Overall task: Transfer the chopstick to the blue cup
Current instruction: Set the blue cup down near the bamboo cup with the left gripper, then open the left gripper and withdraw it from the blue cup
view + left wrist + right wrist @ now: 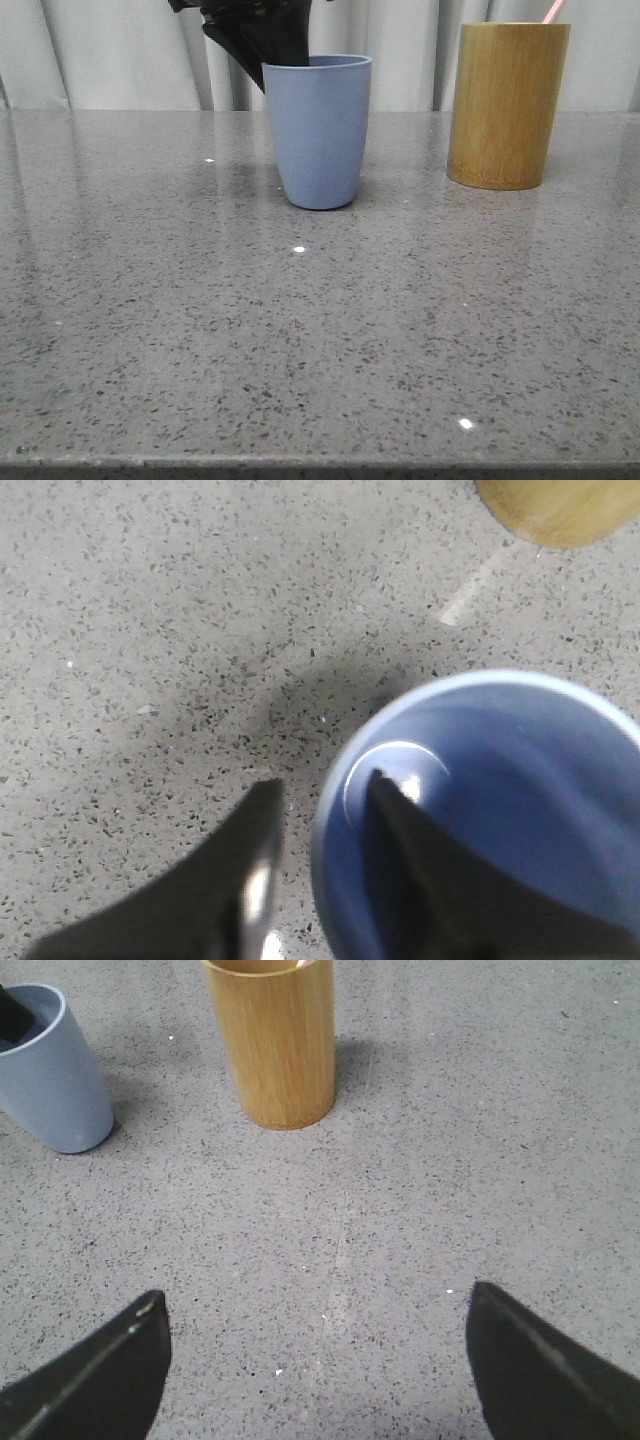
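The blue cup [320, 130] stands upright mid-table. My left gripper [262, 55] comes down on the cup's left rim from behind. In the left wrist view the left gripper [323, 780] straddles the rim of the blue cup [500, 810]. One finger [400, 830] is inside the cup and the other sits outside, a small gap off the wall. It is open and the cup's inside looks empty. The chopstick [553, 10] shows as a pink tip sticking out of the bamboo cylinder [505, 105]. My right gripper [315, 1305] hangs wide open over bare table, well short of the cylinder [270, 1045].
The bamboo cylinder stands to the right of the blue cup [55, 1080], about a cup's width away, and its base edge shows in the left wrist view [560, 510]. A grey speckled stone tabletop [300, 330] spreads wide in front of both. Pale curtains hang behind.
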